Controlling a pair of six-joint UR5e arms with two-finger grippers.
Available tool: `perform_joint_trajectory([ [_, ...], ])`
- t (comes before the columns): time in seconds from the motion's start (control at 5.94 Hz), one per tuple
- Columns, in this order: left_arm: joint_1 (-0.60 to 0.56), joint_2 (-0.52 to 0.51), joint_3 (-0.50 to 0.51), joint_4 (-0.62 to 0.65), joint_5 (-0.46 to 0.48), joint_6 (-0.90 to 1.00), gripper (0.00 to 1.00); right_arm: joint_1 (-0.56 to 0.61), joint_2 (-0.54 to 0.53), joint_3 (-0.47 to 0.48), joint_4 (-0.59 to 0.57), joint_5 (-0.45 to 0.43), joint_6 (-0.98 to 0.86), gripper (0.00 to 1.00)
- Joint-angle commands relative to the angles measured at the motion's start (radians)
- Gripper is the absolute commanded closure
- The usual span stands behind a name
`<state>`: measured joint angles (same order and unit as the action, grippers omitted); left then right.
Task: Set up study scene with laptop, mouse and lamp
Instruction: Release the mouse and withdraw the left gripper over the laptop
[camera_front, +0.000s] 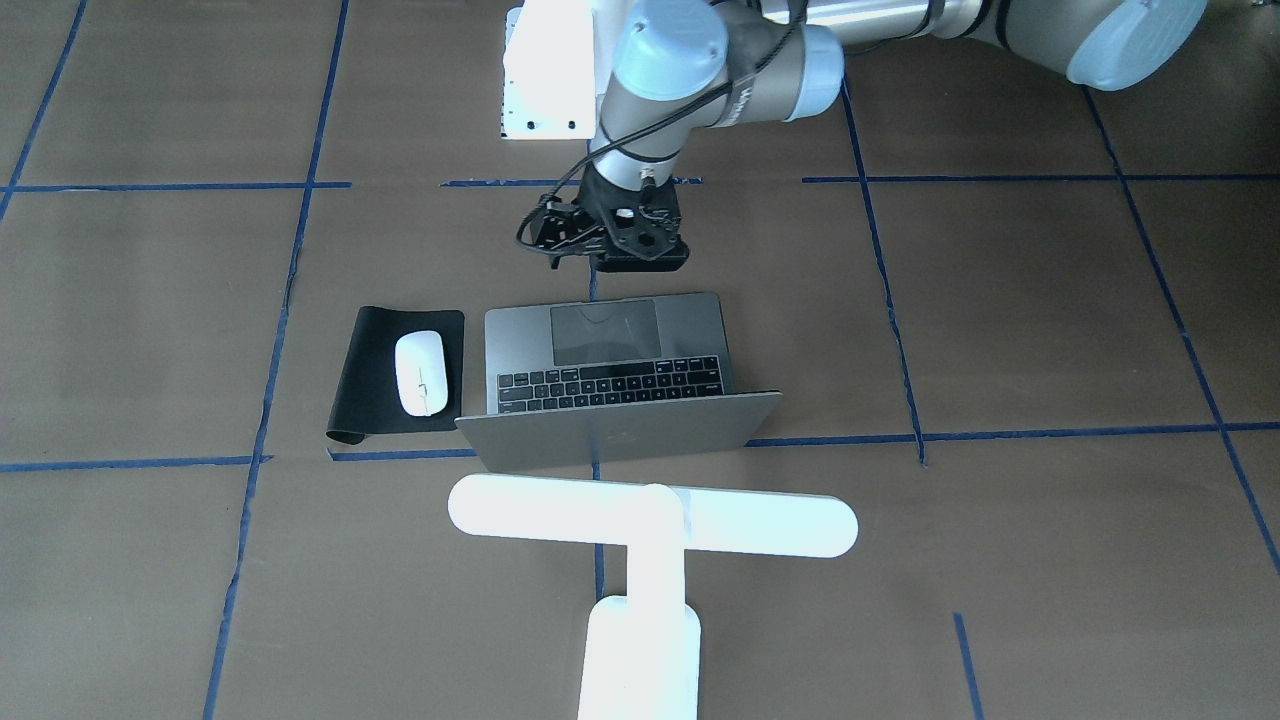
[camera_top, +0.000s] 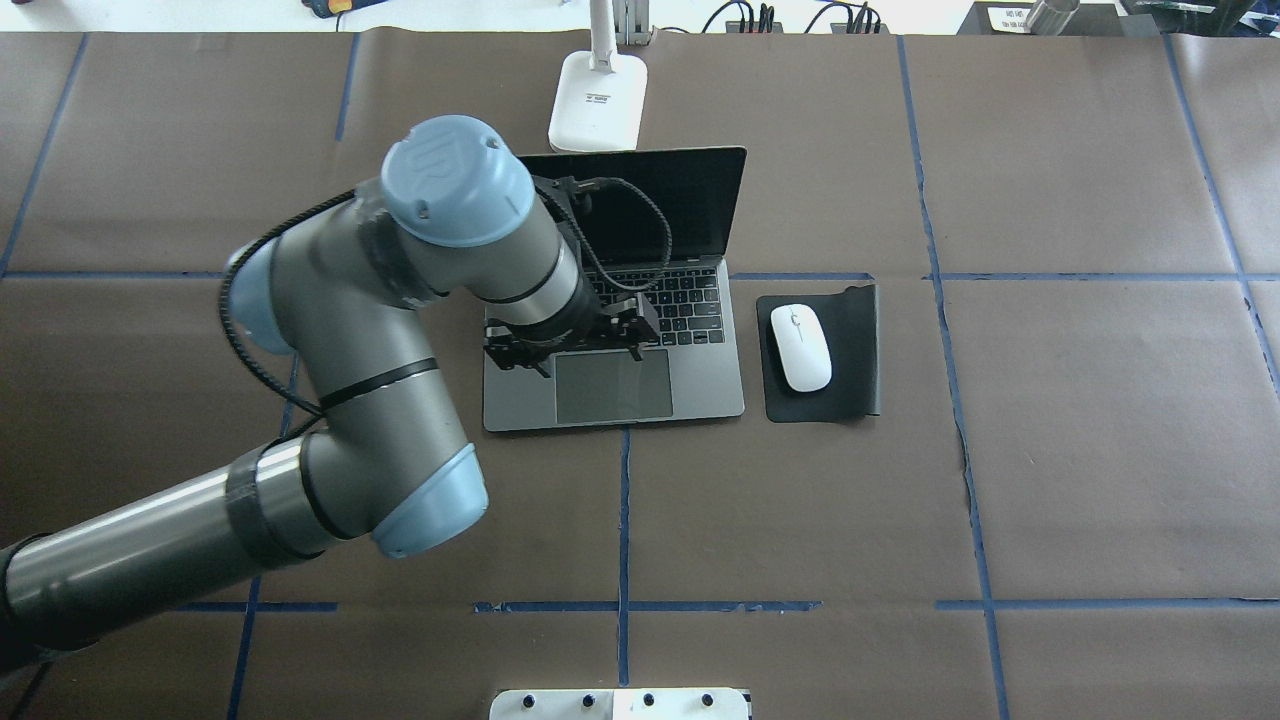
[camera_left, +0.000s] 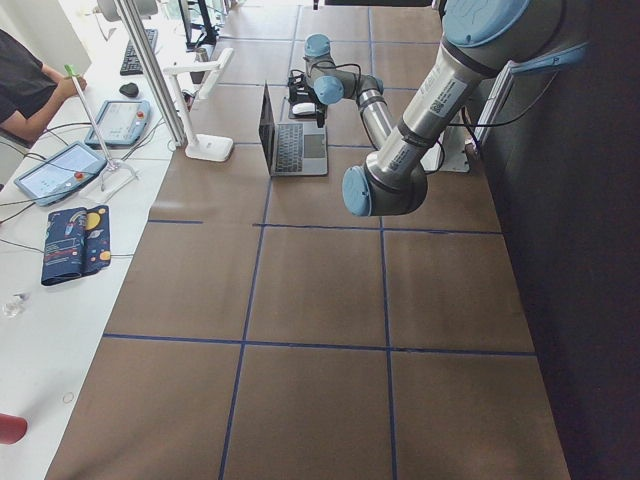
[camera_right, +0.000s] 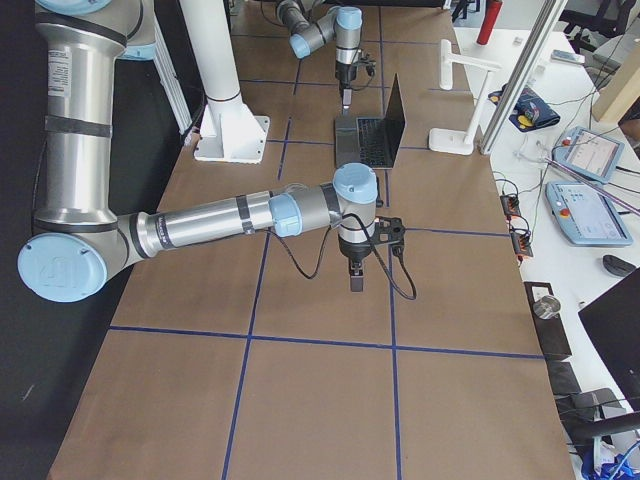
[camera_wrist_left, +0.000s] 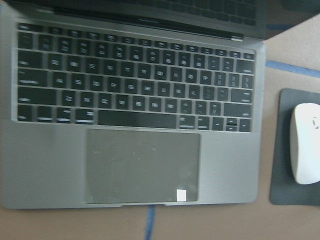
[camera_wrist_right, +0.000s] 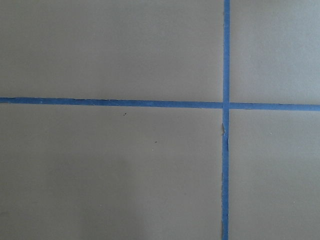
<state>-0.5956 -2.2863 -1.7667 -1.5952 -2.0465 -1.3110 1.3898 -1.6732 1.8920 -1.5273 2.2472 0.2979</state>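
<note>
**Left gripper hanging over the open laptop; mouse and lamp beside it**

Taking 12 o'clock as straight away from the robot, the laptop (camera_top: 695, 385) is sitting open near the middle of the table (camera_top: 1080, 450). Its screen is standing up along its 12 o'clock edge and its trackpad is facing 6 o'clock.

The mouse (camera_top: 800, 347) is lying at 3 o'clock of the laptop. It is resting on a black mat (camera_top: 855, 345) and is not touching the laptop.

The lamp (camera_top: 597, 100) is standing at 12 o'clock, just behind the screen. In the front-facing view its bar is running parallel to the lid's top edge.

The left gripper (camera_top: 568, 342) is hanging above the laptop, over the line where keys meet trackpad and toward the 9 o'clock side, apart from it. Its fingers are apart.

The right gripper (camera_right: 355, 282) is hovering well off toward 3 o'clock, pointing down over brown paper where two blue tape lines (camera_wrist_right: 150, 102) are crossing. It is showing only from the side, so I cannot tell its state.

A white pedestal (camera_front: 548, 70) is standing at 6 o'clock.
</note>
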Motion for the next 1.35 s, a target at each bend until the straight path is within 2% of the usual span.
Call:
perform_joint_trajectory([
  [0.0, -0.077, 0.146, -0.176, 0.098, -0.017, 0.160, 0.00, 0.000, 0.001, -0.031, 0.003, -0.001, -0.005, 0.00],
  [0.17, -0.136, 0.250, -0.248, 0.106, -0.042, 0.274, 0.00, 0.001, 0.000, -0.036, 0.001, 0.006, 0.000, 0.00],
  [0.34, -0.203, 0.333, -0.275, 0.106, -0.082, 0.364, 0.00, 0.021, 0.000, -0.045, 0.001, 0.021, -0.006, 0.00],
  [0.67, -0.397, 0.500, -0.274, 0.106, -0.223, 0.590, 0.00, 0.125, -0.029, -0.100, 0.001, 0.130, -0.124, 0.00],
  [0.84, -0.494, 0.592, -0.264, 0.107, -0.263, 0.730, 0.00, 0.165, -0.061, -0.115, 0.003, 0.133, -0.191, 0.00],
  [1.18, -0.632, 0.654, -0.168, 0.118, -0.270, 0.975, 0.00, 0.218, -0.106, -0.106, 0.004, 0.132, -0.232, 0.00],
])
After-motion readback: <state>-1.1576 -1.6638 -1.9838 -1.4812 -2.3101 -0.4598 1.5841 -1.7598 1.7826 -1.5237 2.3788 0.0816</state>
